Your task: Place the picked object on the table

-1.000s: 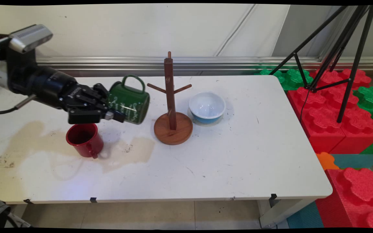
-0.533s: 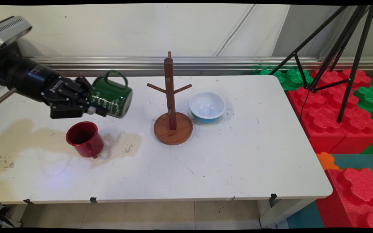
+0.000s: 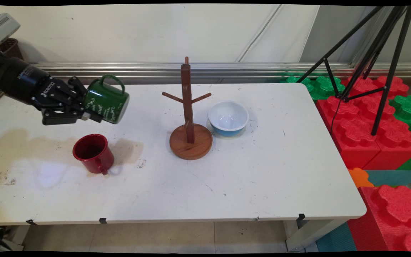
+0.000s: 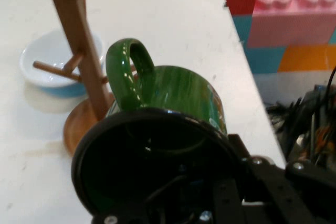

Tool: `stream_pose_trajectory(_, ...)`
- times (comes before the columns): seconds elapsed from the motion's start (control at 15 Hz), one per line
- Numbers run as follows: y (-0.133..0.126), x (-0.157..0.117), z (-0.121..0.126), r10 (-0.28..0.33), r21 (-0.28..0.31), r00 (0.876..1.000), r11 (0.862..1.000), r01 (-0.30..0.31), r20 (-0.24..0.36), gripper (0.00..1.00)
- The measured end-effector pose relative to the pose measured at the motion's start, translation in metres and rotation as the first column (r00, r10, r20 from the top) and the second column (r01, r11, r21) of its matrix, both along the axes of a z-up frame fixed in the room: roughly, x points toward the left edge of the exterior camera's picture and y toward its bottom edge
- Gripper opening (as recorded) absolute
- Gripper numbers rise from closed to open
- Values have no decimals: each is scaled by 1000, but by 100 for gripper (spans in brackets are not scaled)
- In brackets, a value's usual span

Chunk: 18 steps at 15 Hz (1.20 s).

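Green mug (image 3: 107, 103) sideways, handle up, clamped in gripper (image 3: 88, 107).

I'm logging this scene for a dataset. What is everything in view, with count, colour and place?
green mug: 1, dark green with white lettering, held on its side in the air above the table's left part, handle up
red mug: 1, red, upright on the table below the gripper
mug tree: 1, brown wood, table middle
bowl: 1, white inside, blue outside, right of the mug tree
table: 1, white, stained at left
foam blocks: several, red and green, right
tripod: 1, black, right
gripper: 1, black, gripping the green mug's rim
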State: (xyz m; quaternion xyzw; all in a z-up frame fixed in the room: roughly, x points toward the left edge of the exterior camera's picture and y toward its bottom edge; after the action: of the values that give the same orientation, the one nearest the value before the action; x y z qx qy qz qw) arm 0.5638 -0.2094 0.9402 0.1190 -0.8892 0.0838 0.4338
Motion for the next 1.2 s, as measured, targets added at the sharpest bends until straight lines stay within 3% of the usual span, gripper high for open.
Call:
stream_pose_trajectory(0.53,-9,32,4,18,-83,986,997,-4,168,0)
stream_pose_trajectory(0.87,-26,50,4,53,-141,963,990,-15,265,0)
stream_pose_trajectory(1.2,-46,65,-4,61,-177,931,984,4,361,0)
